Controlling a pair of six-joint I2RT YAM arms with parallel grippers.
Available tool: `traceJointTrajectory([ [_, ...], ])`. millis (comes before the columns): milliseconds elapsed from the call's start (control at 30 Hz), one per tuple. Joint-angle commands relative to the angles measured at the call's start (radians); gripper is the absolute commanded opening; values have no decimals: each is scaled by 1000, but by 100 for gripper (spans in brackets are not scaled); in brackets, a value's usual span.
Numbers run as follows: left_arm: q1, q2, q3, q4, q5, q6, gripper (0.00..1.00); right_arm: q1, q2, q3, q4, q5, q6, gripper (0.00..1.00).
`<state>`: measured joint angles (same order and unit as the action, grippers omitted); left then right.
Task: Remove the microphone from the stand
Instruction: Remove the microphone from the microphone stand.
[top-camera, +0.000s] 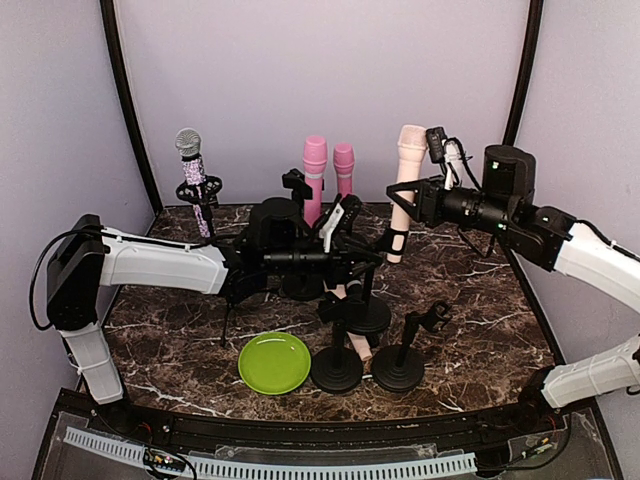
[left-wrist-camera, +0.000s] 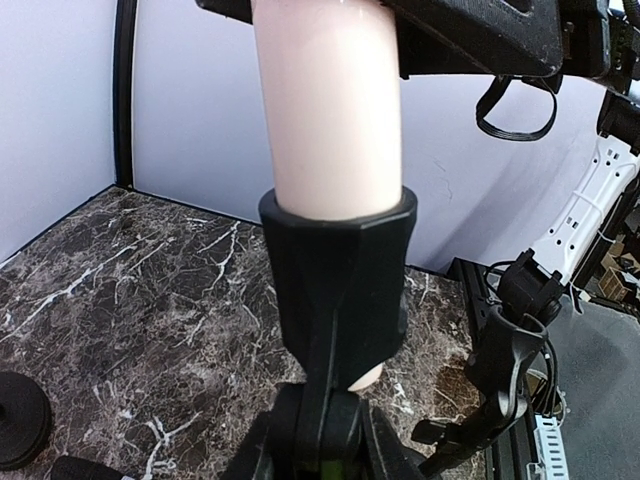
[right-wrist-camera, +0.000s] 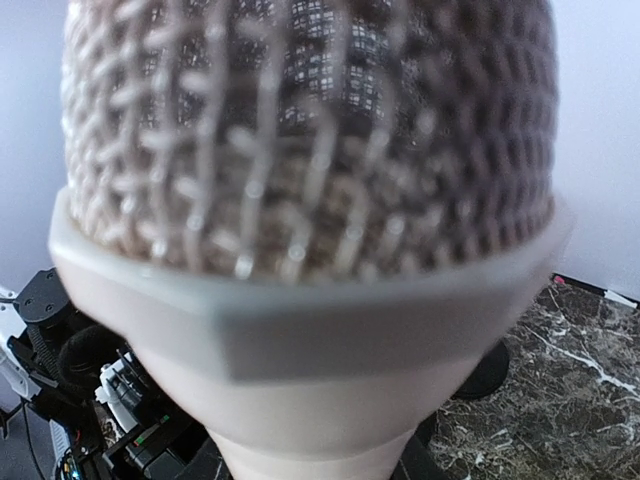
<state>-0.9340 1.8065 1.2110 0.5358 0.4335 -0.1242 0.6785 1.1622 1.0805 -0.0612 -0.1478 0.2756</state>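
Cream microphone: right end effector clamps it, left end effector clamps its stand.

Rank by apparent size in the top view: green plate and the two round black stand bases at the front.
1. green plate, clearly the largest.
2. base beside the plate and outer base: they look alike at similar nearness to the camera, so no ranking between them.

White rounded plastic shells covered the left arm, joined by black joint housings, and a thin black cable looped at its shoulder. The right arm had a black cylindrical wrist. The left gripper and right gripper were matte black.
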Motion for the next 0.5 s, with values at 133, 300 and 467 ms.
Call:
traceJointTrajectory([
  [133,-1,-16,13,10,36,29,0,-37,-63,-41,219,-264,-97,0],
  [300,-1,-15,13,12,36,27,0,-39,-69,-64,270,-348,-99,0],
  [467,-1,-15,13,12,38,26,0,-39,-68,-60,265,-308,-88,0],
])
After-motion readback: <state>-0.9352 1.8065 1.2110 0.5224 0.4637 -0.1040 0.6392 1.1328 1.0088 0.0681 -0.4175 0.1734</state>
